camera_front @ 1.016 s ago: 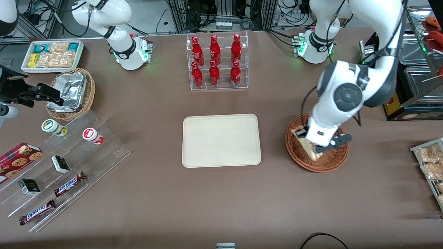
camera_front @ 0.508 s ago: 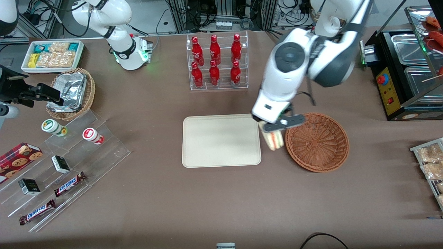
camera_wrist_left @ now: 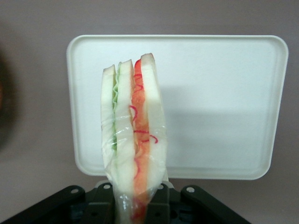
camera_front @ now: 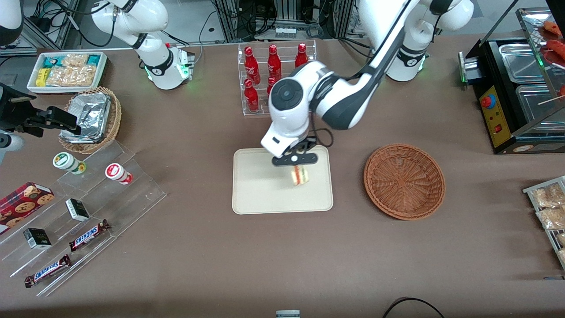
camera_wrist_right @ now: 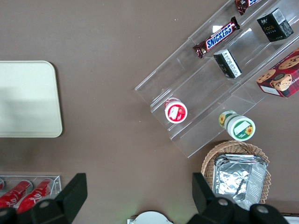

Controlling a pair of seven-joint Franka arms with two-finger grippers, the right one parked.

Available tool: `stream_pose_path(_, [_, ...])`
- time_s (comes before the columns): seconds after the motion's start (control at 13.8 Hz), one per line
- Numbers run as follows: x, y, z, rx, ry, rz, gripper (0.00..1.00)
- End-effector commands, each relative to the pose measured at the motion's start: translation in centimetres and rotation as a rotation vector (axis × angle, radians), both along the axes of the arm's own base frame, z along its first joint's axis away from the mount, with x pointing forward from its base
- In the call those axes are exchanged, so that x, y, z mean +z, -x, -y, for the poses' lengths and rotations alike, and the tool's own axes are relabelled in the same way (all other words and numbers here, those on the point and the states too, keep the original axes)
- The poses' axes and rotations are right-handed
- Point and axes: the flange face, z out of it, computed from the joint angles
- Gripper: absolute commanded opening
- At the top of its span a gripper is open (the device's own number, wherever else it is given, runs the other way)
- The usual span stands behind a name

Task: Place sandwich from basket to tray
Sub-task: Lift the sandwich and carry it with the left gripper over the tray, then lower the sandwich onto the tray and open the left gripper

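Now the gripper (camera_front: 295, 160) hangs above the tray (camera_front: 256, 194), its 2 fingers clamped on the sandwich (camera_front: 299, 175).

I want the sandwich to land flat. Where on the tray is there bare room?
The whole tray is bare. The gripper holds the sandwich above its half toward the empty basket. The widest free patch is the half toward the acrylic steps. The bottle rack crowds only the table past the tray's farther rim.

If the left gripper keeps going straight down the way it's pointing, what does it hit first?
Most likely the tray. The left gripper, shut on the sandwich, points down over it, so the sandwich's lower tip would touch first. The height above the tray is unclear.
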Motion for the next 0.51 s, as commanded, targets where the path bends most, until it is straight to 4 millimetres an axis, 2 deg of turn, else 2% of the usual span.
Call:
stream_pose_path(0.0, [-2.9, -0.7, 2.5, -0.02, 0.052, 0.06, 0.04])
stream_pose_path(0.15, [-5.1, 0.0, 3.8, -0.052, 0.056, 0.082, 0.04])
stream_pose_path(0.36, [-8.5, 0.1, 3.9, -0.087, 0.011, 0.086, 0.04])
stream_pose_path(0.44, [-9.5, 0.7, 4.4, -0.099, 0.003, 0.077, 0.04])
